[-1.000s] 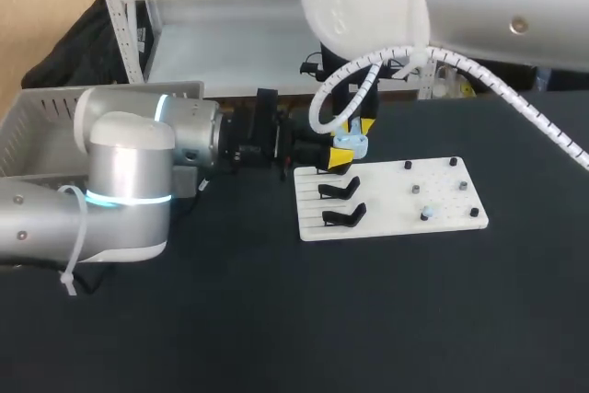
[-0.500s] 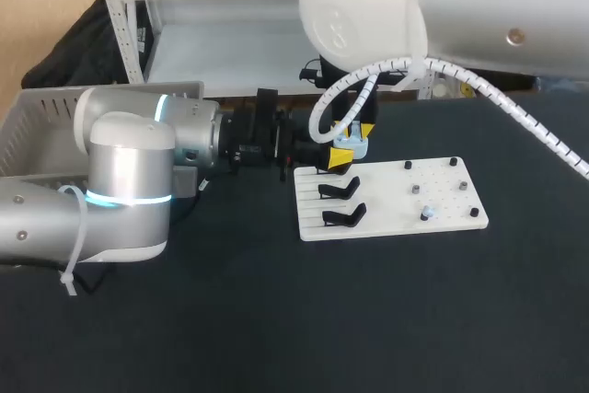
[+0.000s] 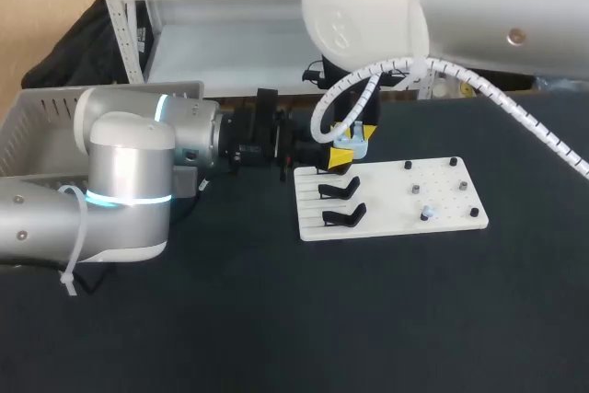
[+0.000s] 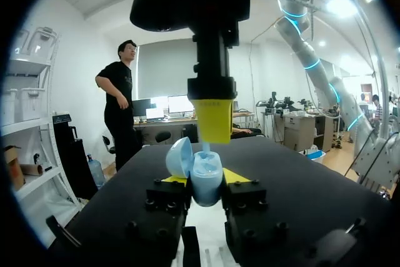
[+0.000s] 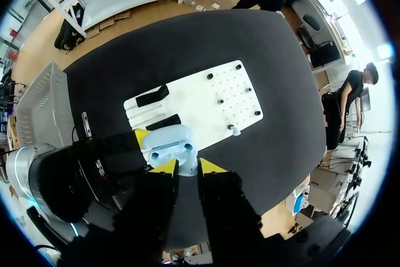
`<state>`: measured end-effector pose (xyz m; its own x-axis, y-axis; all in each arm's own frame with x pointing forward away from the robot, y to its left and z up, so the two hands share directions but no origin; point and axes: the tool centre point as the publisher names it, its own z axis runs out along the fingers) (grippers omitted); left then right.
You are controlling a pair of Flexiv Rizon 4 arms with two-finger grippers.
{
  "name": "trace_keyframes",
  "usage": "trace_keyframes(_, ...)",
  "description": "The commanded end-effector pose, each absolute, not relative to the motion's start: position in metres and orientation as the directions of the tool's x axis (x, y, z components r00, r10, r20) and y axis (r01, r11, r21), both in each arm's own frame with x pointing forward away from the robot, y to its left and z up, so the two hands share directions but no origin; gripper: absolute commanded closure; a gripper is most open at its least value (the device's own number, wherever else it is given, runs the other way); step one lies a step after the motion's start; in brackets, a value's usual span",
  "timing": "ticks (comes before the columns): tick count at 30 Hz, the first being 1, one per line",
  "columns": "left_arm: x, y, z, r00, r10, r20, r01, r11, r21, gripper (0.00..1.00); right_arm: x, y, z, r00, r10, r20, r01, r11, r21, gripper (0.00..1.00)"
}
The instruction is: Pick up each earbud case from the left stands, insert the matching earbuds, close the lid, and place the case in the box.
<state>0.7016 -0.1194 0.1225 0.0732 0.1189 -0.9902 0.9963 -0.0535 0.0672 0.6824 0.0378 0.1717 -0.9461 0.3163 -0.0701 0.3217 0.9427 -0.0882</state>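
A light blue earbud case [image 4: 205, 179] with its lid [image 4: 180, 156] tipped open sits in my left gripper [image 4: 205, 178], which is shut on it, above the white board's [image 3: 386, 195] far left corner. My right gripper [image 5: 187, 167] points straight down over the case's [image 5: 169, 145] open cavities, shut on a small light blue earbud [image 5: 189, 167]. In the left wrist view its yellow fingers [image 4: 212, 120] hang just above the case. In the head view the case [image 3: 352, 143], left gripper [image 3: 342, 156] and right gripper [image 3: 361, 131] crowd together.
Two black stands [image 3: 339, 190] [image 3: 343, 216] stand bare on the board's left part. Another light blue earbud [image 3: 426, 213] sits on a peg near the board's right front. A grey box [image 3: 37, 126] stands at the table's left.
My right arm has shifted slightly above the case. The left arm and the case have stayed put.
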Motion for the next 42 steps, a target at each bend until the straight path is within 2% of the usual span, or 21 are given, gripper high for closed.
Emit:
trace_keyframes(1, 0.7008, -0.1201, 0.1225, 0.074, 0.12, -0.99, 0.996, -0.049, 0.068, 1.0, 0.6836, 0.038, 0.1706, -0.945, 0.319, -0.069, 0.325, 0.942, -0.088, 1.0)
trace_keyframes(35, 0.7008, -0.1201, 0.1225, 0.074, 0.12, -0.99, 0.996, -0.049, 0.068, 1.0, 0.6899, 0.0373, 0.1621, -0.94, 0.339, -0.048, 0.342, 0.934, -0.104, 1.0)
trace_keyframes(36, 0.7008, -0.1201, 0.1225, 0.074, 0.12, -0.99, 0.996, -0.049, 0.068, 1.0, 0.6898, 0.0373, 0.1619, -0.94, 0.339, -0.048, 0.342, 0.934, -0.103, 0.92)
trace_keyframes(38, 0.7008, -0.1201, 0.1225, 0.074, 0.12, -0.99, 0.996, -0.049, 0.068, 1.0, 0.6896, 0.0373, 0.1616, -0.94, 0.339, -0.046, 0.342, 0.934, -0.101, 0.84)
trace_keyframes(42, 0.7008, -0.1201, 0.1225, 0.074, 0.12, -0.99, 0.996, -0.049, 0.068, 1.0, 0.6891, 0.0373, 0.1618, -0.94, 0.339, -0.046, 0.342, 0.935, -0.095, 0.76)
